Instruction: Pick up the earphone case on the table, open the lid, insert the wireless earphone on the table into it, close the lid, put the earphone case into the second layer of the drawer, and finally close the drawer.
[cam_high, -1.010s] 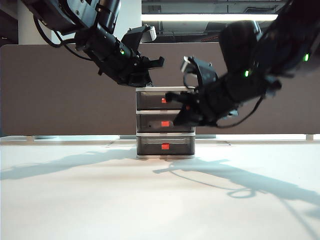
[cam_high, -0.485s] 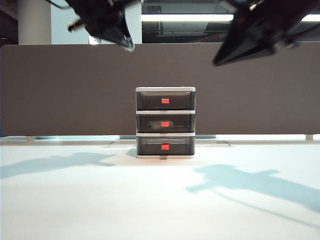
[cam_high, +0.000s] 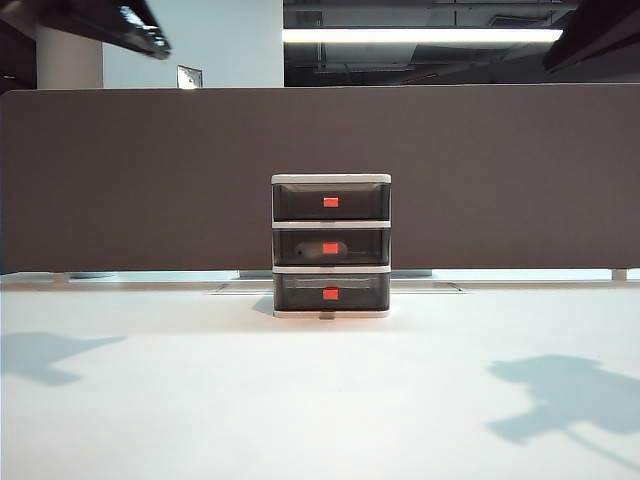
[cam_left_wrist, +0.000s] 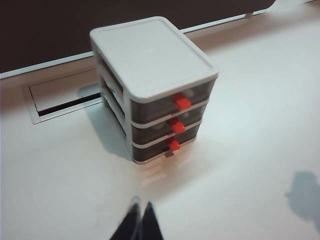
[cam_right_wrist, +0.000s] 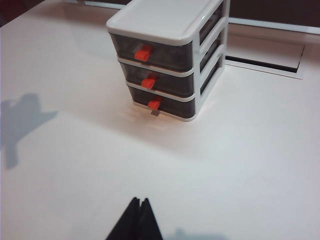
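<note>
Both the left claw (cam_left_wrist: 140, 216) and the right claw (cam_right_wrist: 138, 209) hang pressed together and empty above the white surface (cam_high: 320, 400), while farther back the drawer (cam_high: 331, 246) stands fully closed, the earphone case (cam_high: 322, 249) dimly visible inside its second layer (cam_high: 360, 247).
</note>
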